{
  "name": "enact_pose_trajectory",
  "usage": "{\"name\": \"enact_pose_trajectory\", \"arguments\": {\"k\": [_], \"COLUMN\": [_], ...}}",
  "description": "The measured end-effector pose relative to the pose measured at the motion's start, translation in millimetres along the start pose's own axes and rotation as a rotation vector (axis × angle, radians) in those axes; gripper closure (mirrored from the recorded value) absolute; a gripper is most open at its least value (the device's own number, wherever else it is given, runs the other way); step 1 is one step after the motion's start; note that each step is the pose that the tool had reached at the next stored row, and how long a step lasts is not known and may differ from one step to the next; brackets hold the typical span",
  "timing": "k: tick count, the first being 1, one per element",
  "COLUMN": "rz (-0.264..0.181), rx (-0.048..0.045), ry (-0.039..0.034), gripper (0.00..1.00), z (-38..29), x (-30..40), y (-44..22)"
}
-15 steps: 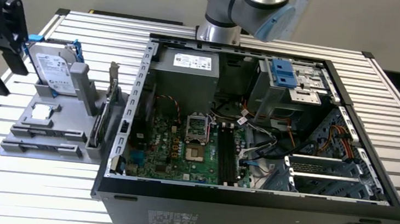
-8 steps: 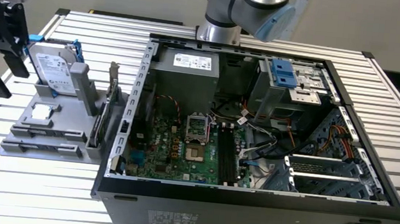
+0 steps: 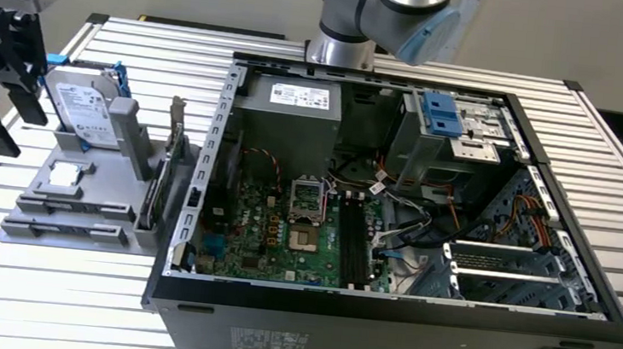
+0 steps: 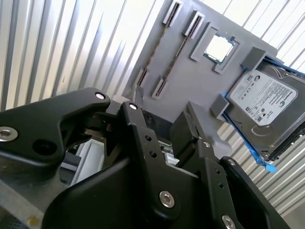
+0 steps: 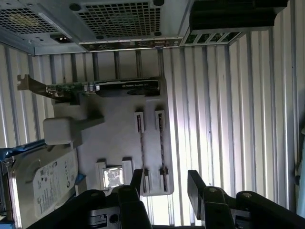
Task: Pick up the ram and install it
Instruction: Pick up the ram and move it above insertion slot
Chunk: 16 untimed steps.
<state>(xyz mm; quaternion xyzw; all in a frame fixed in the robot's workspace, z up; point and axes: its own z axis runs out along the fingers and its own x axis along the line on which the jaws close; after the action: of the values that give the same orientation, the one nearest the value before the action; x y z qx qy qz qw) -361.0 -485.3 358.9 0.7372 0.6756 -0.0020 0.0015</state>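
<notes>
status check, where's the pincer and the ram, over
Pincer open, empty, above the holder. Ram on edge in its slot, not gripped. Card and drive on that holder, clear of it.

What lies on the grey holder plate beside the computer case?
A silver hard drive in a blue frame, a square silver chip, a black card with a metal bracket, and two thin dark strips. The black end effector hides the grey plate's edge.

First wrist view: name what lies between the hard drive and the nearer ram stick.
In the first wrist view, a square silver chip sits in a recess of the grey holder between the hard drive and the ram stick.
</notes>
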Motion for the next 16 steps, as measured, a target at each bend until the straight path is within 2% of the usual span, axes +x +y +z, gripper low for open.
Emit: {"name": "enact_pose_trajectory", "arguments": {"k": [16], "rz": [-0.011], "rx": [0.0006], "ry": [-0.0001], "gripper": [0.0], "z": [15.2], "x": [0.2], "y": [0.9]}}
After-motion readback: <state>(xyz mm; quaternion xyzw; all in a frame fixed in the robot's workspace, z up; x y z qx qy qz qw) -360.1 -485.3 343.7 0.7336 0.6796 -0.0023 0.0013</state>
